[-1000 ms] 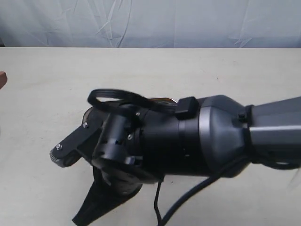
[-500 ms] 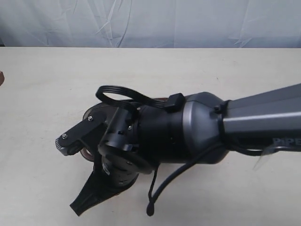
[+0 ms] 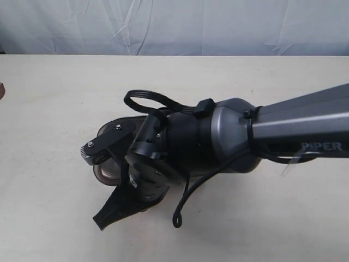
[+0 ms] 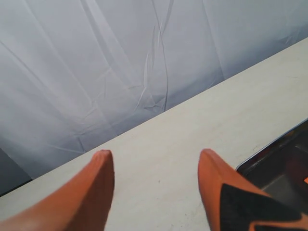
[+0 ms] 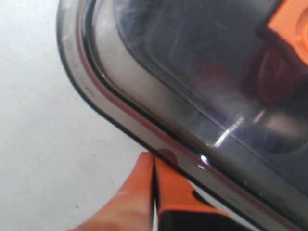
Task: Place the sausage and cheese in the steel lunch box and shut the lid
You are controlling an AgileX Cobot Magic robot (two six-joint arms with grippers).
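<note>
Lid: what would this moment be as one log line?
lid: lying flat | right gripper: shut, tips at lid rim | left gripper: open, empty

Steel lunch box (image 3: pixel 103 172) on pale table (image 3: pixel 49 103)

Underfoot of the scene: pale cream matte worktop (image 3: pixel 49 98), plain, a few faint specks. Behind its far edge hangs a creased white-grey cloth backdrop (image 3: pixel 180 24), folds running in slanted lines. Thin dark line where cloth meets worktop. Light soft, even; shadows weak.
</note>
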